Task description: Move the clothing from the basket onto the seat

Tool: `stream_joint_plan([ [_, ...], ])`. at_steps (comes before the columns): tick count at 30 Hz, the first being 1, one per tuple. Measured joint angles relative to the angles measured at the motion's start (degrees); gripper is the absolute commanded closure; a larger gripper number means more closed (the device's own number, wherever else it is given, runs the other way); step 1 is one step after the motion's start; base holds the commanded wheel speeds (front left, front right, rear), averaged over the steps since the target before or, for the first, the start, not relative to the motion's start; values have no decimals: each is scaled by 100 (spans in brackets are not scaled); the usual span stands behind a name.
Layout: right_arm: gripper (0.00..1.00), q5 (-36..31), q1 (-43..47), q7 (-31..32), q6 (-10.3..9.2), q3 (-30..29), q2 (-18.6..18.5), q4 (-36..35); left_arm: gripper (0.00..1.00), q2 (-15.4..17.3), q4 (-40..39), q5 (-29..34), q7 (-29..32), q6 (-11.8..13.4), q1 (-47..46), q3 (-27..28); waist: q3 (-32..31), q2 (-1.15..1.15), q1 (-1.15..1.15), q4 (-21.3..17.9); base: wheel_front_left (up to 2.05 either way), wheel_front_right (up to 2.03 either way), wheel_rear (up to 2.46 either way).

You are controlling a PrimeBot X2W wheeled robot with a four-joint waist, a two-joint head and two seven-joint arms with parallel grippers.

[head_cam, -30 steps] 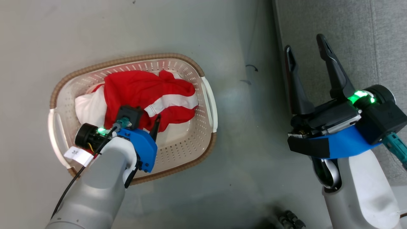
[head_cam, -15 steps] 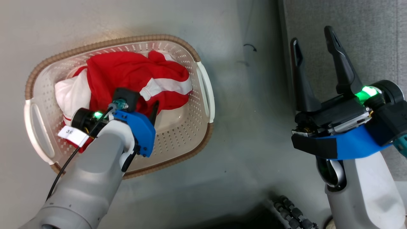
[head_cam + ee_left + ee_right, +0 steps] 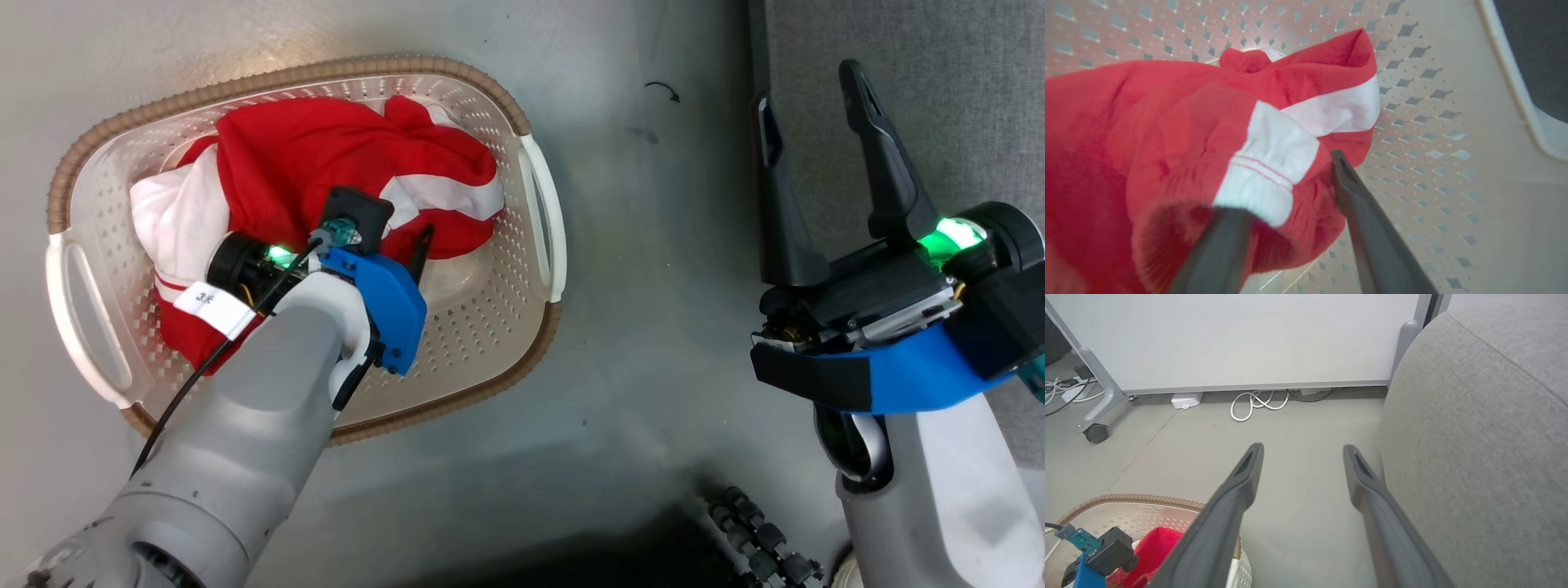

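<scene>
The clothing (image 3: pixel 326 155) is a rumpled red and white heap in the cream basket (image 3: pixel 286 73) on the floor at the left. My left gripper (image 3: pixel 392 237) reaches down into the heap. In the left wrist view its jaws stand wide, astride a red fold of the clothing (image 3: pixel 1147 122) with a white cuff; one finger is partly buried in the fabric. The left gripper (image 3: pixel 1286 183) has the basket wall (image 3: pixel 1412 122) behind it. My right gripper (image 3: pixel 807 86) hangs open and empty over the edge of the grey seat (image 3: pixel 939 82). The right wrist view shows the right gripper (image 3: pixel 1302 448), the seat (image 3: pixel 1474 437), the basket (image 3: pixel 1147 498) and the clothing (image 3: pixel 1153 547).
Grey floor (image 3: pixel 637 286) lies between basket and seat. Beyond it stands a white panel (image 3: pixel 1229 335) on a wheeled frame with a caster (image 3: pixel 1096 433), and a coiled white cable (image 3: pixel 1257 402) lies at its foot. A dark ribbed hose (image 3: pixel 759 539) lies near my base.
The head camera has moved, so the basket sits higher and further left in its picture. My left gripper stays down in the clothing. The right gripper is unchanged.
</scene>
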Motion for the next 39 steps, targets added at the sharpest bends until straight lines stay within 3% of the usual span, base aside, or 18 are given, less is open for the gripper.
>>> stream_joint_plan([
  [9, 0, 2, -5, 0, 0, 36, 0, 69, 100, -77, 35, -310, -365, 0, -80, -383, -139, 0, -1, 105, 0, 0, 0],
  [18, 0, 1, -5, 1, 0, 68, 1, 236, 100, -10, -407, -656, -669, 0, 118, -375, -656, 0, -1, 256, 0, 0, 0],
  [26, 0, 0, 164, 0, 0, 80, 2, 469, 100, 218, -1351, -101, -679, 0, 801, 692, -1421, 0, -1, 424, 0, 0, 0],
  [39, 0, 46, 666, 0, 0, 96, 2, 847, 100, 189, -2604, 1057, -679, 0, 2086, 2294, -2860, 0, -2, 742, 0, 0, 0],
])
